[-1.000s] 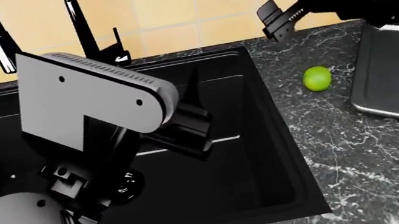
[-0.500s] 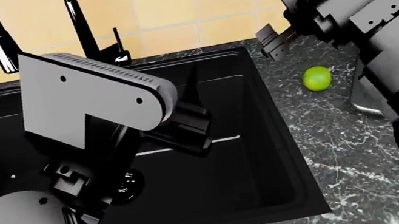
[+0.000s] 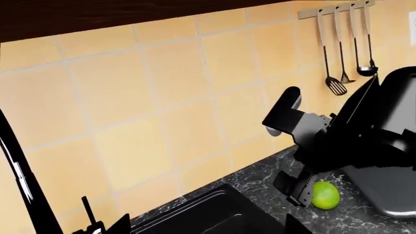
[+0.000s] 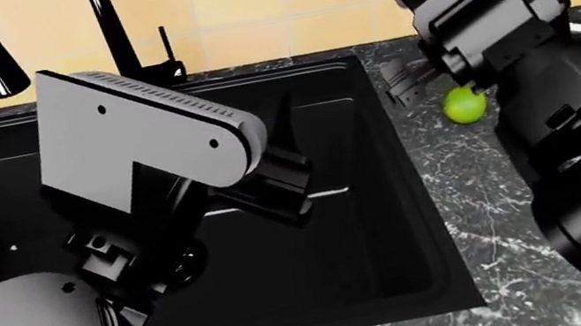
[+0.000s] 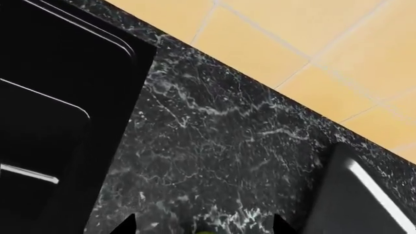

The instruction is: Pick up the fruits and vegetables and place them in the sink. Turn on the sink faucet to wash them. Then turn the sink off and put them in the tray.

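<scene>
My right gripper (image 4: pixel 411 81), jaws apart, is hanging just beside the smooth round lime (image 4: pixel 465 105) on speckled black marble counter (image 4: pixel 474 184); left jaws' spacing, can't tell.

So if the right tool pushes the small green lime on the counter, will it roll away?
Probably yes. The small round bright green lime lies free on the flat black marbled counter, so a nudge could roll it. Its skin looks smooth, so the right tool may slip unless centred.

No readable text, label, brand, number or sign anywhere: none on the tiled wall, the counter, the sink (image 4: pixel 393 199), the lime (image 4: pixel 465 105) or the arms.
</scene>
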{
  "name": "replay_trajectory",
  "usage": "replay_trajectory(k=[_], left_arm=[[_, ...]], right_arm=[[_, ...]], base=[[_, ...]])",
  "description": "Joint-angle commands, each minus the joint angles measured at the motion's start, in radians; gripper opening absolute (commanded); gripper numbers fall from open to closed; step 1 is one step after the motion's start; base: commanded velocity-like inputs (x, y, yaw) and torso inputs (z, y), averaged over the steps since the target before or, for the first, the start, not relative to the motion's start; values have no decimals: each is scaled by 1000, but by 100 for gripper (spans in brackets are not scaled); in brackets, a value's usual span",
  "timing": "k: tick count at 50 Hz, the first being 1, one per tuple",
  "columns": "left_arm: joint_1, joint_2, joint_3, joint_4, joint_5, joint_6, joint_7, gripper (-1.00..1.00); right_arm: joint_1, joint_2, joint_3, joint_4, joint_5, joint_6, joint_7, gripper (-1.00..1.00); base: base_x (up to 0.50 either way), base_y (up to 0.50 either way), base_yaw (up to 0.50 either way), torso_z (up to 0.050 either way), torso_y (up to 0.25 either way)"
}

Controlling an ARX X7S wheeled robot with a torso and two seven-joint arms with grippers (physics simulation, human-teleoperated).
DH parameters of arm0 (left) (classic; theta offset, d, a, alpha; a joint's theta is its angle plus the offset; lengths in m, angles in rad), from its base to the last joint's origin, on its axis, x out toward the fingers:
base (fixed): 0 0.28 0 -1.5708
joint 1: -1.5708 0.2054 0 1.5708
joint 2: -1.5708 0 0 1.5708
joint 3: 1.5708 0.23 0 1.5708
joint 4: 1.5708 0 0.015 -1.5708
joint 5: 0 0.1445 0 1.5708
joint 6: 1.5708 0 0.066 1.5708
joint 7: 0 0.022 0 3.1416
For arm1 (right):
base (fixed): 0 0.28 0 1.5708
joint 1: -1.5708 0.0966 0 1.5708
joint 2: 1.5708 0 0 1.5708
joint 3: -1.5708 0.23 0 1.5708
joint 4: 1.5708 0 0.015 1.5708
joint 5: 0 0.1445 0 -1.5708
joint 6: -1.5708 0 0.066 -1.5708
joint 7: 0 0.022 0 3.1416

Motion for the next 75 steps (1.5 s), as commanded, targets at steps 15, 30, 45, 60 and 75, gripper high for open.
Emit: replay_trajectory(k=[15,30,45,60,75], left_arm=[[-18,-15,16,-10,-27,19,-32,100],[-15,-30,36,-3,-12,41,-20,100],[-14,-37,44,-3,-15,57,-25,100],[-4,-49,53,-3,-7,75,-19,100],[-21,-53,51,-8,-33,84,-46,100]], right_arm=[[-78,102,-18,-269,-77,239,-41,100],[-93,95,4,-233,-71,205,-28,100],[-101,85,10,-136,-81,164,-19,100],[-93,38,17,14,-99,82,-38,100],[-75,194,107,-383,-47,219,94,-100]], base=[[0,0,0,0,-35],[0,0,0,0,-55],[0,0,0,0,0],[0,0,0,0,0],[0,0,0,0,-1]])
